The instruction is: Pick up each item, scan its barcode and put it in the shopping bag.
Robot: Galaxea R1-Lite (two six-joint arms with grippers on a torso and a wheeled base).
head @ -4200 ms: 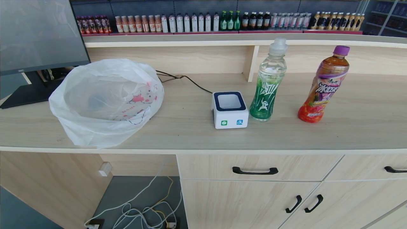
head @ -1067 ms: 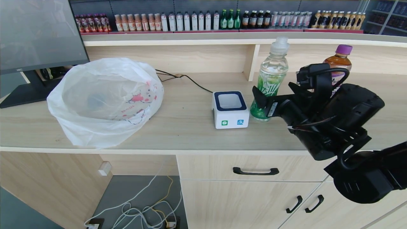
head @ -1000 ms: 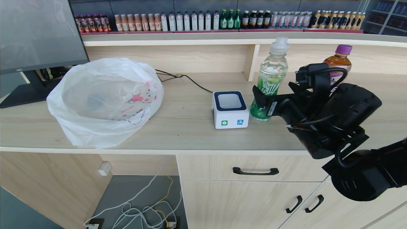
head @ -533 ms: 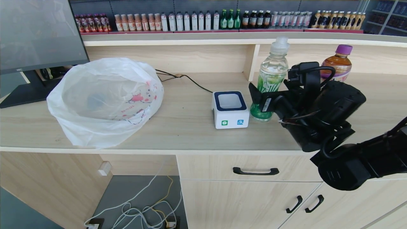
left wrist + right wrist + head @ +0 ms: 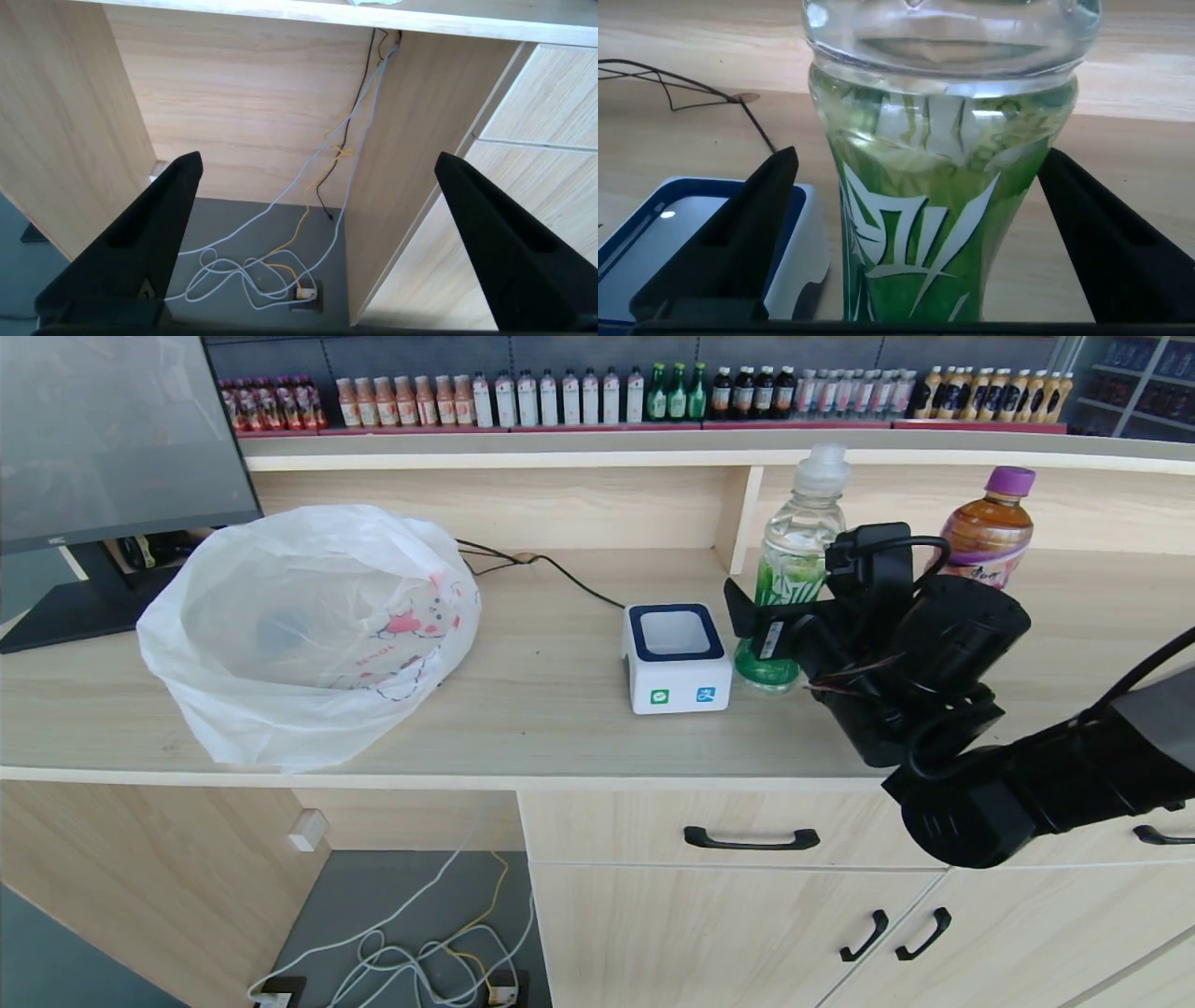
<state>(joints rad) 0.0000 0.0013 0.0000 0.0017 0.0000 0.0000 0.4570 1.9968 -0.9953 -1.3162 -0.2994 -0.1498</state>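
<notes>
Right gripper (image 5: 915, 168) jaws apart, framing green bottle (image 5: 943, 224); scanner (image 5: 675, 658) just beside it. Arm (image 5: 934, 644) hides lower half of purple-capped bottle (image 5: 988, 527). Left gripper (image 5: 315, 168) likewise apart.

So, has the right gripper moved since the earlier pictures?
Yes. The right gripper has moved left, toward the scanner; it now straddles the bottle.

Matt pale wood-grain desk (image 5: 560, 728), thin crinkled translucent plastic shopping bag (image 5: 308, 625), glossy clear plastic bottle (image 5: 794, 553), smooth white plastic scanner (image 5: 677, 679)
</notes>
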